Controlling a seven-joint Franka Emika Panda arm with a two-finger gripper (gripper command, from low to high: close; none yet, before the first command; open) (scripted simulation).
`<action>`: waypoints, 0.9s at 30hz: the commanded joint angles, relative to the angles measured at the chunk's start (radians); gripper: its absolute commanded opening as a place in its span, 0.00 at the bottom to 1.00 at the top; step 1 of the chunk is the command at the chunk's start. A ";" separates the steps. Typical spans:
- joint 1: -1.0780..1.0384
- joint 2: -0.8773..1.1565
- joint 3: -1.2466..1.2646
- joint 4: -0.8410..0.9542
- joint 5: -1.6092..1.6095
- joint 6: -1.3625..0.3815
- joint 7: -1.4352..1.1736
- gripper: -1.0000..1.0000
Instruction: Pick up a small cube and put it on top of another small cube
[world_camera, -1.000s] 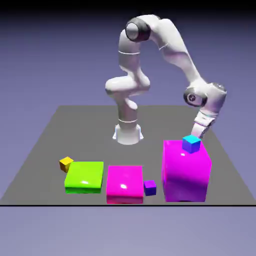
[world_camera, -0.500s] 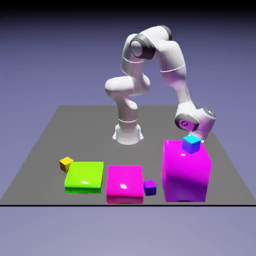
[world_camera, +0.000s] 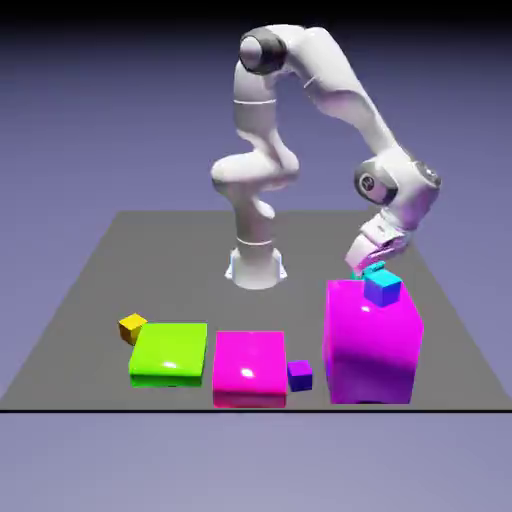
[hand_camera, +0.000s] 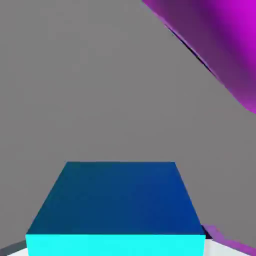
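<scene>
Teal cube (hand_camera: 115, 200) up w/ tool (hand_camera: 115, 247), nr magenta block (world_camera: 372, 345).

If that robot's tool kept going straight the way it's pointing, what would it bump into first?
Probably the grey tabletop, met by the cube it holds; the magenta block looks off to one side, though depth is unclear.

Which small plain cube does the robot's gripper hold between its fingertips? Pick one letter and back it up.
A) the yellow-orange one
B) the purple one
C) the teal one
C: the small teal cube fills the space between the fingertips of the gripper in the hand view, while the yellow-orange cube and the purple cube lie away from the hand.
</scene>
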 joint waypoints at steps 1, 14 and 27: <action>-0.036 -0.013 -0.019 0.013 -0.006 -0.003 -0.013 0.00; -0.465 0.106 -0.468 0.002 -0.118 0.184 -0.540 0.00; -0.689 0.372 -0.730 -0.069 -0.154 0.490 -0.891 0.00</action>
